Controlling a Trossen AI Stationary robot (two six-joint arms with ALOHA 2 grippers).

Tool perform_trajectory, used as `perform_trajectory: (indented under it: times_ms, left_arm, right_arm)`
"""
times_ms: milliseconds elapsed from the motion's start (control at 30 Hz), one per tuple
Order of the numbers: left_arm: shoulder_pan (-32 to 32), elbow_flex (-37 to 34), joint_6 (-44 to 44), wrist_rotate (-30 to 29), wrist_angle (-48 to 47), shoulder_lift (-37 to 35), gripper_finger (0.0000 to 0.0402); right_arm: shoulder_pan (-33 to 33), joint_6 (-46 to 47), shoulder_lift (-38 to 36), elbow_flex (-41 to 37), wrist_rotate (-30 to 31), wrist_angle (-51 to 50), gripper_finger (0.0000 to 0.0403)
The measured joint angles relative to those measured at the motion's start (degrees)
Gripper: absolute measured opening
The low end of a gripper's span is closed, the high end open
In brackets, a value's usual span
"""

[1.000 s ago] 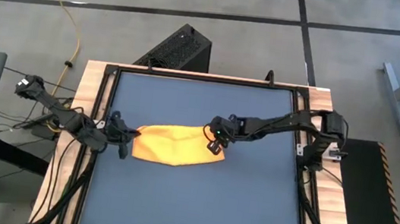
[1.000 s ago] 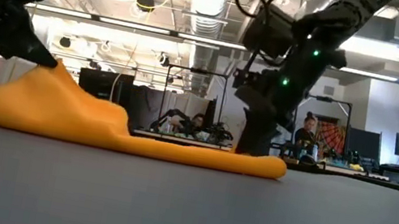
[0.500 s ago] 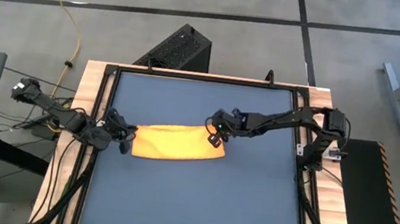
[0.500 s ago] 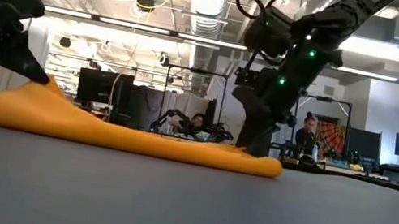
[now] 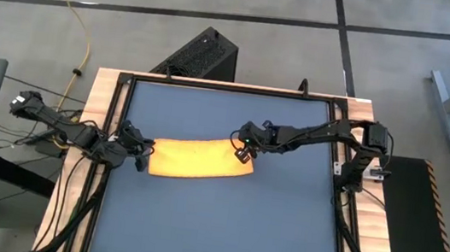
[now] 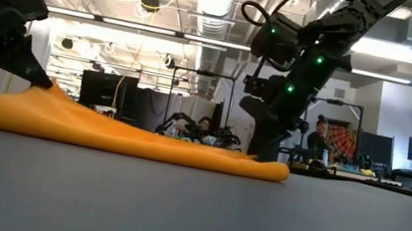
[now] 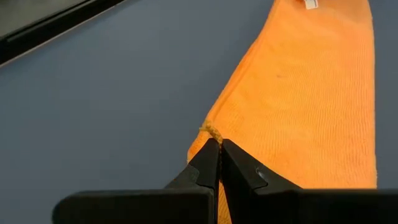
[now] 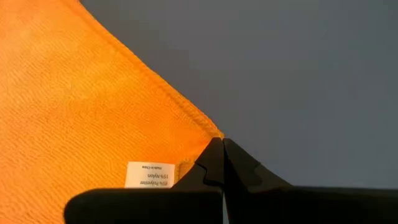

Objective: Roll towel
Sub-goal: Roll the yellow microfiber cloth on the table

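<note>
The yellow towel [image 5: 201, 159] lies as a long folded band across the middle of the blue-grey tabletop [image 5: 212, 228]. In the low view the towel [image 6: 142, 142] rests flat, except its left end, which rises to a peak. My left gripper [image 5: 144, 151] is shut on the band's left end. My right gripper [image 5: 242, 152] is shut on its right end. A white label [image 8: 149, 174] shows near the right end. My left gripper pinches the towel's far left corner [image 7: 210, 130] between its two fingertips, slanting down from the table's left. That corner [image 6: 53, 90] is lifted a little, and the cloth slopes down from it onto the table. My right gripper pinches the towel's far right corner [image 8: 208, 132] between its two fingertips, slanting down from the table's right. That end [image 6: 269, 167] stays low at the tabletop, and the band runs straight toward the other gripper.
Black rails and wooden borders [image 5: 118, 87] frame the tabletop. A black box [image 5: 199, 54] stands on the floor beyond the far edge. Bare tabletop lies on the near and far sides of the towel.
My left gripper has come down and gone a little toward the table's far edge, lowering the raised left end. My right gripper has gone slightly toward the far edge. The bulged, uneven towel has been drawn out into a longer, straighter, flatter band.
</note>
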Motion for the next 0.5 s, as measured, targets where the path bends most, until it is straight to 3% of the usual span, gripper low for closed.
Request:
perform_trajectory:
  times_ms: [267,500]
  left_arm:
    - [0.0,0.0,-0.1,-1.0,0.0,0.0,0.0000]
    - [0.0,0.0,-0.2,-1.7,0.1,0.0,0.0023]
  right_arm:
    - [-0.8,-0.1,0.0,0.0,0.1,0.9,0.0021]
    - [-0.8,-0.1,0.0,0.0,0.1,1.0,0.0054]
